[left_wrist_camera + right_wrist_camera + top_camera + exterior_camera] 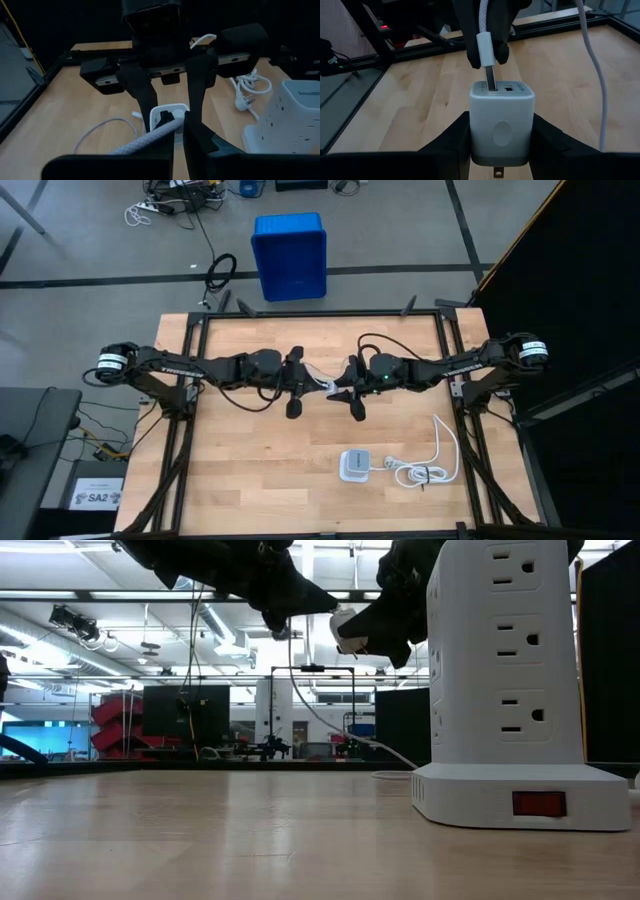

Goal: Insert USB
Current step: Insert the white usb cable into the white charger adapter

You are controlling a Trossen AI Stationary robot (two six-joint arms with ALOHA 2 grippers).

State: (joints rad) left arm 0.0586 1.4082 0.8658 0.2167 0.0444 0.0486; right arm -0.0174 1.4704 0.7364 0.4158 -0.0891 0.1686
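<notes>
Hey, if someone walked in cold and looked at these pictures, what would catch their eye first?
Probably the two arms meeting above the table's middle: the right gripper clamps a small white cube, while the left gripper pushes the USB plug into its port. Next, the white power strip tower looming in the low view, standing toward the table's right front.

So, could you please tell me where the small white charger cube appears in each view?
High: small white charger cube mid-table, between both claws.
Low: top centre, held aloft.
Left wrist: centre, behind the braided white cable.
Right wrist: centre, in the right claw.
Shared landmark: white power-strip tower.
</notes>
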